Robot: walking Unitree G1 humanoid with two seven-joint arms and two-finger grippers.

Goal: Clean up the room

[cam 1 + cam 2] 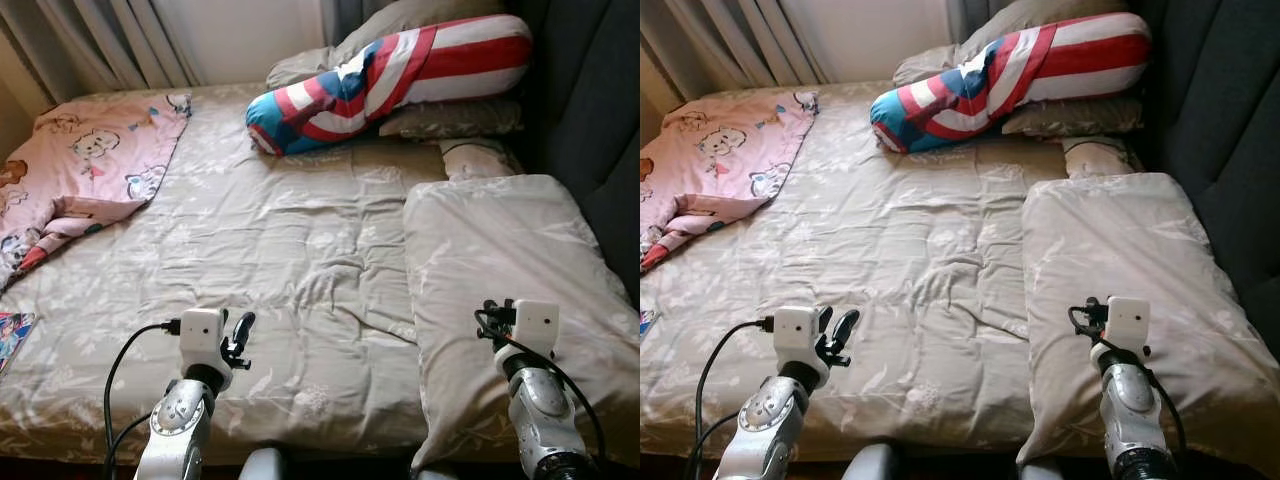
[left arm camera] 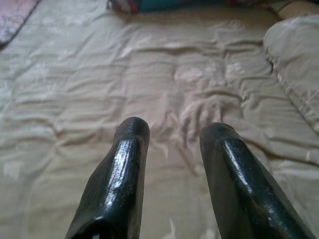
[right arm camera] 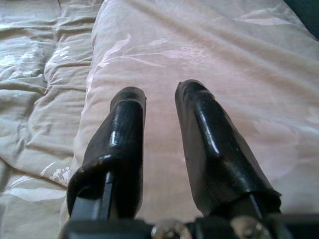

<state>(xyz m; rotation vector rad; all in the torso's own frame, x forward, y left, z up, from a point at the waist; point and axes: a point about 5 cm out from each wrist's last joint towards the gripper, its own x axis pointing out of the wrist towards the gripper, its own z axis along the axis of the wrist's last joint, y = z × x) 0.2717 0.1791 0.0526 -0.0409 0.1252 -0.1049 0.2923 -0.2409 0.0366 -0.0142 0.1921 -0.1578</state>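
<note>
Broadly, the bed [image 1: 250, 260] is covered by one beige, faintly floral quilt, soft and creased into shallow folds. One large flat pillow [image 1: 510, 270] in matching fabric lies on the robot's right side of the bed, its near corner hanging over the edge. At the head end lies one long bolster [image 1: 390, 80], plump and cylindrical, striped red and white with blue patches, leaning on two more grey-beige pillows [image 1: 450, 118]. One pink blanket [image 1: 85, 165] printed with cartoon animals lies rumpled at the far left. The left tool [image 1: 237, 340] hovers over the quilt, its two glossy black fingers [image 2: 124, 169] spread apart, holding nothing. The right tool [image 3: 159, 107] hangs just above the flat pillow, fingers likewise parted and empty.
</note>
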